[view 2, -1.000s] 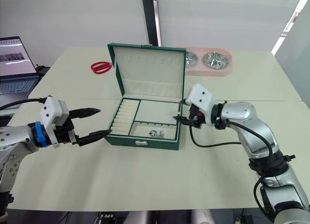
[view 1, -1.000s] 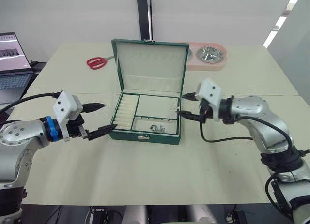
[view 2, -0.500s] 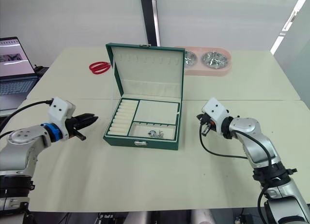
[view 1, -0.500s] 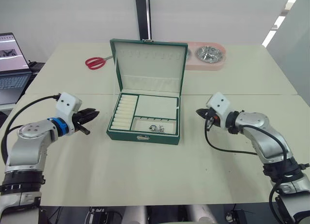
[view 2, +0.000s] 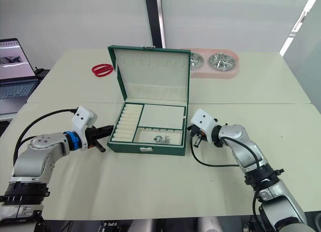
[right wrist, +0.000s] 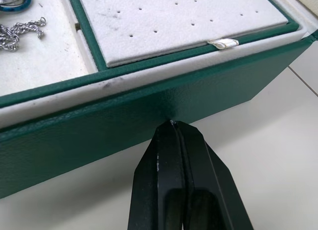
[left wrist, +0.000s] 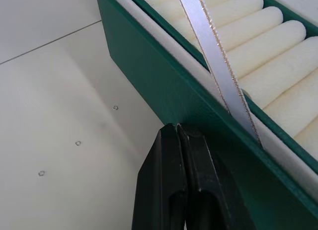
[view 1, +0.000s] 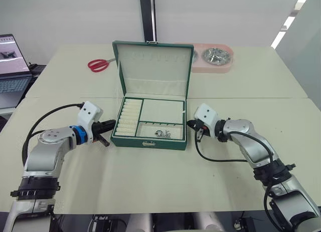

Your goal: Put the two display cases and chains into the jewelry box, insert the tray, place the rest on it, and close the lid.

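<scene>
we see the left gripper (left wrist: 181,133) with its two black fingers pressed together, holding nothing, tips touching the outer left wall of the jewelry box (view 1: 149,140). the right gripper (right wrist: 174,128) is likewise pinched together and empty, its tips against the box's outer right wall. in the head views both grippers sit low on the table, one at each short side of the box.

the jewelry box lies near the middle of the cream table (view 1: 150,177), its long axis running left to right and its front clasp (view 1: 147,142) facing us. the tray (view 1: 150,119) is seated inside: ribbed ring rolls (view 1: 127,120) on the left run front to back, a padded panel with small holes sits at the rear right, and a front compartment holds small silvery chains (view 1: 161,133) with a ring or two. the lid (view 1: 154,66) stands upright at the back, hinged along the far long edge, its cream lining showing a row of small hooks and a pocket. a thin silvery ribbon strap (left wrist: 213,66) runs up from the left side.

beyond the box, red-handled scissors (view 1: 98,65) lie to the left and a pink double pet bowl (view 1: 213,59) with metal dishes to the right. a seam crosses the tabletop. an open laptop (view 1: 12,66) sits at the far left; a pale wall with a dark vertical post stands behind. we can read no writing.
</scene>
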{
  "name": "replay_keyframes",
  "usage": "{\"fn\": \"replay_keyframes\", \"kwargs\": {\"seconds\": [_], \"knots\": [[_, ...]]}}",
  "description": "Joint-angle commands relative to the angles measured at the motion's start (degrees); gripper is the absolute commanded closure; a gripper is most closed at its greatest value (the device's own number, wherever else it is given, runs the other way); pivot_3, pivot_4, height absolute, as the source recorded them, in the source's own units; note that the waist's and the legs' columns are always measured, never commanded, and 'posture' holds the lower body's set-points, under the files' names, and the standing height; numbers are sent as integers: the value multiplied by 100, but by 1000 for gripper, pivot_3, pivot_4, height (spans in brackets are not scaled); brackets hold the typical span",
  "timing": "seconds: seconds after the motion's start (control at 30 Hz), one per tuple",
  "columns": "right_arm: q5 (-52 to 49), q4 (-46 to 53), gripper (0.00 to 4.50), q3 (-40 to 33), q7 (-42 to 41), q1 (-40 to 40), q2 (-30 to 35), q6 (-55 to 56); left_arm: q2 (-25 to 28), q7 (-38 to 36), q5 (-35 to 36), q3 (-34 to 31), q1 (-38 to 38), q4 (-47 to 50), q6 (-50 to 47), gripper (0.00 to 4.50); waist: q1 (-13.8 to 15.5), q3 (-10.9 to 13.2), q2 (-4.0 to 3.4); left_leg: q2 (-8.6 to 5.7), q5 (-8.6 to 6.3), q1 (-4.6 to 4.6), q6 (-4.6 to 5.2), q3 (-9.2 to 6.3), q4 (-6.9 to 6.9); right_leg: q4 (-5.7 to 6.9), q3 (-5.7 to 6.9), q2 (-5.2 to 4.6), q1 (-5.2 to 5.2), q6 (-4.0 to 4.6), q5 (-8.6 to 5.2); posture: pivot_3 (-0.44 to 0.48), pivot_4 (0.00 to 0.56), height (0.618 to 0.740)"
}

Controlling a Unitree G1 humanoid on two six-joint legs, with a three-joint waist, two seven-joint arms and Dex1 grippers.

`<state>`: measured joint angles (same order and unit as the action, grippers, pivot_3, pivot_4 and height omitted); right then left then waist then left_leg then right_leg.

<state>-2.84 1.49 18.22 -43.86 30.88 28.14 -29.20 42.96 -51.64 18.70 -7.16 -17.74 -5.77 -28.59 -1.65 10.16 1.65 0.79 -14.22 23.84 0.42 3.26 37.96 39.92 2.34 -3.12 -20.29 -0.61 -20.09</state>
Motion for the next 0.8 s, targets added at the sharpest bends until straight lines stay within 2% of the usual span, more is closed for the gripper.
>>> {"fn": "replay_keyframes", "kwargs": {"seconds": [0.03, 0.37, 0.8], "knots": [[-174, 632, 4500, -51, -230, 16, 0, -6, -12, -244, 287, 48, 116, 600, -151, 4466, 1, 0, 0, 0, 0, 1, 0, -1, 0, 0, 0, 0, -1, 0, 0, 0, 150, 740], [-445, 1618, 4500, -149, -629, -393, 357, -536, -58, -394, 561, 79, 511, 1402, -602, 4466, 12, 0, 0, 0, -1, 2, 1, -1, -1, -2, 0, 0, 1, 0, 0, 0, 150, 740], [-714, 2432, 4500, -291, -954, -933, 840, -1029, 221, -609, 910, -86, 1282, 2278, -1068, 4466, 6, 0, -1, 1, -2, 0, 3, -3, -2, -4, -2, 0, 2, 0, 0, 0, 150, 740]]}}
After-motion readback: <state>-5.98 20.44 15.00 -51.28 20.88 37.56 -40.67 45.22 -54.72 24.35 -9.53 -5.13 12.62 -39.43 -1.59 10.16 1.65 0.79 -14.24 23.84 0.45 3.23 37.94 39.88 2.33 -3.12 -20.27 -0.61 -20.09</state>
